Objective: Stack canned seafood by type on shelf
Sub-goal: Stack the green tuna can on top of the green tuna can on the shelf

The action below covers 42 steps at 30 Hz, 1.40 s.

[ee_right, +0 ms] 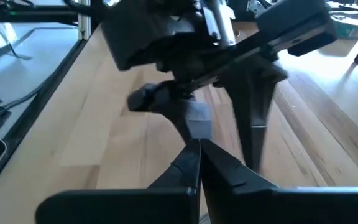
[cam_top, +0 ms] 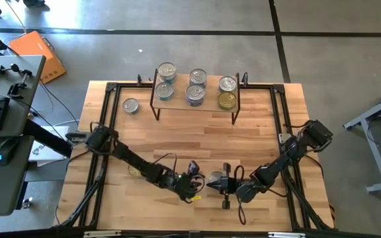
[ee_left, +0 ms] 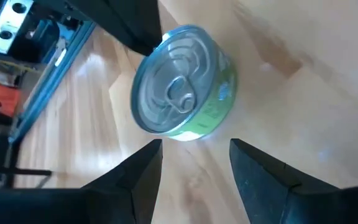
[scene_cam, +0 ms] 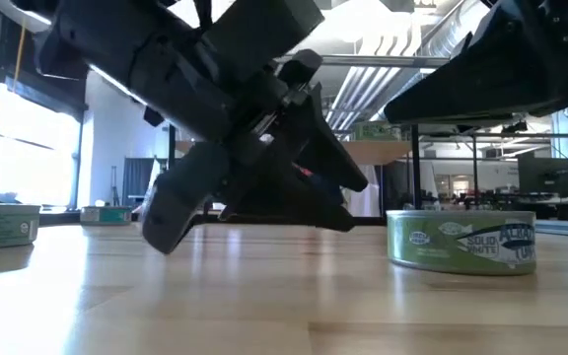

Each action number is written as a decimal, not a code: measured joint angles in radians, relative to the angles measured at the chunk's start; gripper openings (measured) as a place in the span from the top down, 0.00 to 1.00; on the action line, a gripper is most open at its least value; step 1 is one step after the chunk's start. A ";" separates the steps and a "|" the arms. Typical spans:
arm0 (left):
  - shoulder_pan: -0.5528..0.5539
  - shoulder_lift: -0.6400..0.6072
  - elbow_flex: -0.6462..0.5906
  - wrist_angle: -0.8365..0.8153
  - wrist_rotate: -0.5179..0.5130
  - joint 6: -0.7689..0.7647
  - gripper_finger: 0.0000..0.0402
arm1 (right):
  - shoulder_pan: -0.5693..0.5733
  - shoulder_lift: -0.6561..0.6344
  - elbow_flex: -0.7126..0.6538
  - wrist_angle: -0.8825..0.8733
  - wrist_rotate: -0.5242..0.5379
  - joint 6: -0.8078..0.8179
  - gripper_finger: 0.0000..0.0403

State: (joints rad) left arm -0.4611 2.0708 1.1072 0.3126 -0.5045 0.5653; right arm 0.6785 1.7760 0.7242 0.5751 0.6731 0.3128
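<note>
In the high view we see both arms reaching in from the table's side edges toward the lower centre of the frame, elbows bent, wrists nearly meeting. The left gripper (cam_top: 192,183) sits low over the table (cam_top: 256,142), angled toward a green-labelled can (cam_top: 215,178) that lies between the two grippers. In the left wrist view its fingers (ee_left: 138,168) stand apart with nothing between them; the can (ee_left: 182,84) rests upright on the wood just beyond the tips, not touched, pull-tab lid facing up. The right gripper (cam_top: 225,188) sits just beside the can on the other side, and in its wrist view its fingers (ee_right: 185,165) are pressed together on nothing. In the low view the left arm tilts steeply down at centre-left, with the can (scene_cam: 461,240) at right on the table. The shelf (cam_top: 196,99) stands at upper centre of the high view, carrying six cans (cam_top: 194,86), one of them gold-topped at its right end. Another can (cam_top: 130,106) sits on the table left of the shelf.
</note>
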 joint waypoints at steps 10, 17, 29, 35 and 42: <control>-0.025 -0.003 0.000 0.001 -0.002 -0.222 0.58 | 0.031 -0.128 0.035 -0.213 -0.087 -0.206 0.91; -0.048 -0.003 0.000 -0.009 -0.003 -0.276 0.60 | 0.031 -0.105 0.019 -0.337 -0.214 -0.248 0.60; -0.158 -0.113 0.000 -0.311 -0.120 -0.497 0.63 | 0.036 0.052 0.020 -0.356 -0.124 -0.247 0.70; -0.233 -0.214 0.000 -0.484 -0.271 -0.597 0.66 | 0.029 0.114 0.022 -0.325 -0.015 -0.125 0.92; -0.311 -0.346 0.000 -0.719 -0.415 -0.777 0.67 | 0.021 0.115 0.012 -0.174 0.002 -0.146 0.99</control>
State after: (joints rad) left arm -0.7720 1.7247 1.1069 -0.4067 -0.9190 -0.2122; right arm 0.6994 1.8913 0.7362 0.4013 0.6748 0.1673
